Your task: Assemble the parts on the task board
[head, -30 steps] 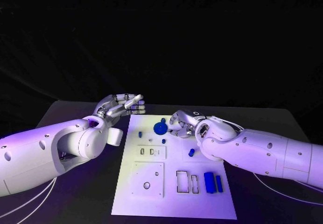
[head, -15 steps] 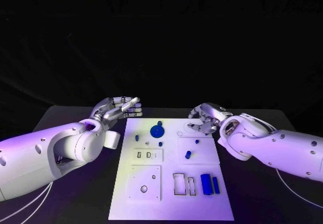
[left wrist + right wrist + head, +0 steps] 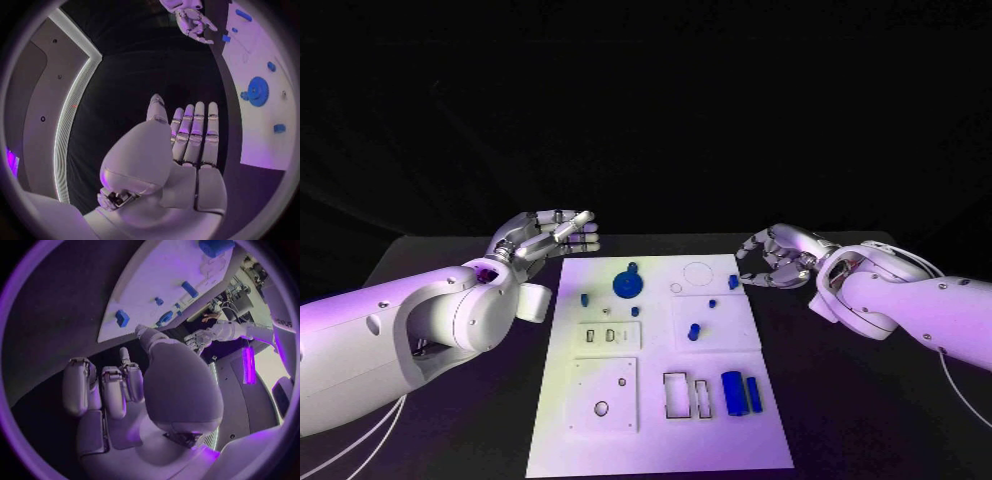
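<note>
**Task board inspection: parts counted, both hands off the board**

The task board (image 3: 661, 440), one white plate, lies in the middle of the black table (image 3: 877, 400), long side running from 12 to 6 o'clock in the head view.

Blue parts counted on it in the head view: nine.
- One round gear-like disc (image 3: 629, 283) at the board's 11 o'clock, with one small gear at its 12 o'clock.
- One small piece (image 3: 584, 298) just at the disc's 8 o'clock, and one small piece (image 3: 635, 311) at its 6 o'clock.
- One small block (image 3: 733, 282) at the board's 1 o'clock edge, and one tiny piece (image 3: 713, 301) near it toward 7 o'clock.
- One short slanted piece (image 3: 692, 333) near the board's centre.
- One wide bar (image 3: 733, 393) and one narrow bar (image 3: 753, 394), side by side at the board's 4 o'clock, just beside two empty rectangular slots.

Whether each part sits in a recess or lies loose cannot be told.

Left hand (image 3: 557, 234): above the table just off the board's 11 o'clock corner, clear of the board. The left wrist view shows its fingers (image 3: 199, 131) straight and side by side, holding nothing.

Right hand (image 3: 776, 262): off the board's 1 o'clock corner, close to the small block, not touching it. Its fingers (image 3: 103, 390) are curled inward, with nothing seen between them.
</note>
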Robot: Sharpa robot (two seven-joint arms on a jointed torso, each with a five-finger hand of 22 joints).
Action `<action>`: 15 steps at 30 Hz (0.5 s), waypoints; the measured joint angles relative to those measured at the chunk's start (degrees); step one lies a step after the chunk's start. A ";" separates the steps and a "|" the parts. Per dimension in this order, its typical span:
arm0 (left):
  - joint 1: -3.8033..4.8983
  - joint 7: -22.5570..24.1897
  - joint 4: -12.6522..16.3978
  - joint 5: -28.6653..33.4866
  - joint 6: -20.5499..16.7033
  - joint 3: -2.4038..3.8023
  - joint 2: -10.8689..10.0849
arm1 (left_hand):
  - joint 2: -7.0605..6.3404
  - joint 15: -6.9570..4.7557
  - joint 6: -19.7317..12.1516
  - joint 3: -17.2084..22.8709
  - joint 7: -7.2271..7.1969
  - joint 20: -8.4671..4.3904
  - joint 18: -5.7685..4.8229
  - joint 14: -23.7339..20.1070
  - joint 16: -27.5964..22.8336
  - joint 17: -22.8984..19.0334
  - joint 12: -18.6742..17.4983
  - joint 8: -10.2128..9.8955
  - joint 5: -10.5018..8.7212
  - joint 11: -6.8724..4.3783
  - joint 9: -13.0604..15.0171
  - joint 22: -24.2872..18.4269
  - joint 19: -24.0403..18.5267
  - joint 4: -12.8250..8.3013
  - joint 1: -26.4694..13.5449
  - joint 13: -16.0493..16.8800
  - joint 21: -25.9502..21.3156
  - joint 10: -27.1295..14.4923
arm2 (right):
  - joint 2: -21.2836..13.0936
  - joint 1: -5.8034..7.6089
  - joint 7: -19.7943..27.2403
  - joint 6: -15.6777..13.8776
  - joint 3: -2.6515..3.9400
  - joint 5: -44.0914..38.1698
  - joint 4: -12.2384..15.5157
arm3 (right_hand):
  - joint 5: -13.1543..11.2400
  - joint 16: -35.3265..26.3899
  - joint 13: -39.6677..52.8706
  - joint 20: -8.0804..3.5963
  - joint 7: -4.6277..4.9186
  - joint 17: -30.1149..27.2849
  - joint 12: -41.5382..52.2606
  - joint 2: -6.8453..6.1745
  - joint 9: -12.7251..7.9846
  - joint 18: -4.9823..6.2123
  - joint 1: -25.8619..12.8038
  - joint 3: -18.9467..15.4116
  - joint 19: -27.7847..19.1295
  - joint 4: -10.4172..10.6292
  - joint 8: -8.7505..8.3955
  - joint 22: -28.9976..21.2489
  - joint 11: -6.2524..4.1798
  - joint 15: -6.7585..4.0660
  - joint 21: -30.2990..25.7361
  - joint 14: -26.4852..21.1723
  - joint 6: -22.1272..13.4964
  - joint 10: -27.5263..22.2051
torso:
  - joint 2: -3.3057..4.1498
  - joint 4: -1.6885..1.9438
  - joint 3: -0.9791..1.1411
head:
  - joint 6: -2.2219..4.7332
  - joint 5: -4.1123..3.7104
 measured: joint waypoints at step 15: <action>-0.04 0.00 -0.02 0.03 0.31 -0.02 -0.02 | 0.00 0.21 0.00 -0.16 0.00 0.00 0.00 -0.21 0.00 -0.01 0.00 0.00 0.00 0.00 0.04 -0.06 0.00 -0.16 0.00 0.00 0.00 0.00 | 1.32 -1.35 1.46 2.52 -0.05 0.51 -3.09 | 1.13 0.00 -0.01 0.00 0.01 -0.01 0.00 0.77 -0.26 0.00 0.76 -0.54 0.00 -0.04 -0.23 -0.01 0.21 0.00 -0.24 0.00 -0.36 -0.21 | 0.23 0.15 0.01 | -0.52 -0.06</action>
